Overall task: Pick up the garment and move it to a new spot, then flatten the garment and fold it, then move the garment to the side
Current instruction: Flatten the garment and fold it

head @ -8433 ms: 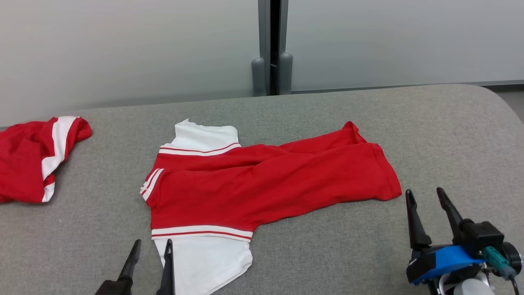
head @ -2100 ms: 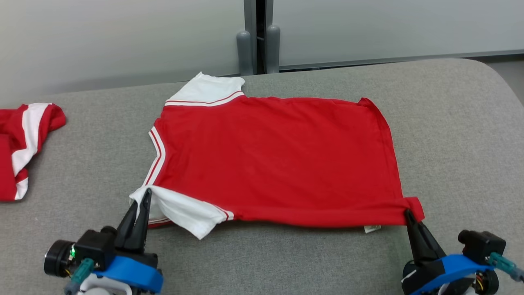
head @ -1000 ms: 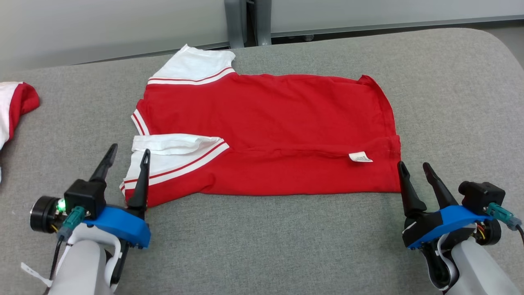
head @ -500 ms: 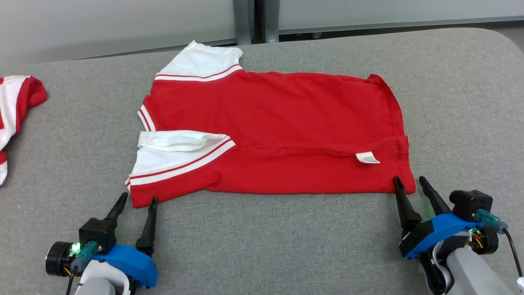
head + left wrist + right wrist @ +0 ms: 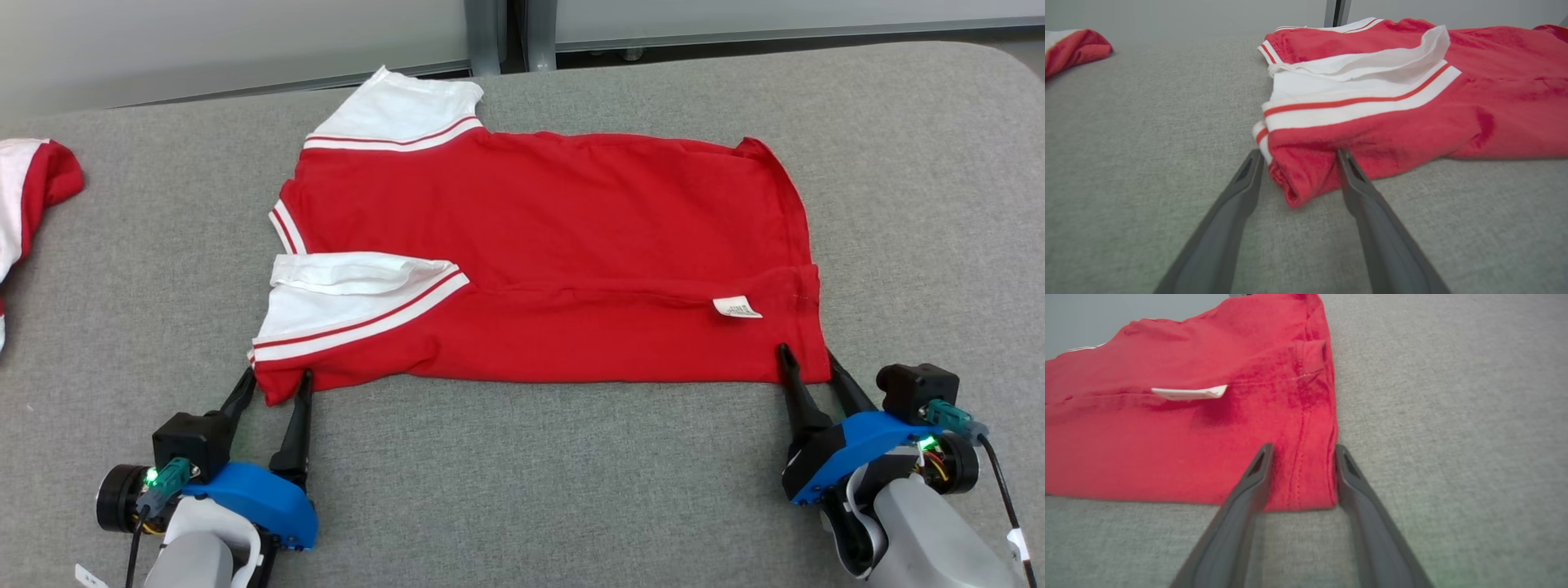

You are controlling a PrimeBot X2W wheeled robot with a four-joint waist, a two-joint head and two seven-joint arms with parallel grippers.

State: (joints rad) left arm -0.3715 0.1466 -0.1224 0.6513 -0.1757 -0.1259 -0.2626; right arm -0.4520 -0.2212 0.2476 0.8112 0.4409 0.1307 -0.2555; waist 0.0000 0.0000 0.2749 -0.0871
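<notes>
The grey worktop (image 5: 522,490) carries the red garment (image 5: 555,237), spread wide across its middle with the near edge folded over, so I judge another fold comes next. My left end effector (image 5: 277,377) straddles the near shoulder corner, fingers apart, nothing pinched. My right end effector (image 5: 807,361) brackets the near hem corner, likewise apart, just below the white label (image 5: 737,307), placed so both corners can lift together.

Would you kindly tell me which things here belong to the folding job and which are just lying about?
Job: red garment; left gripper at its sleeve corner; right gripper at its hem corner.
Lying about: second red-and-white garment, far left.
</notes>
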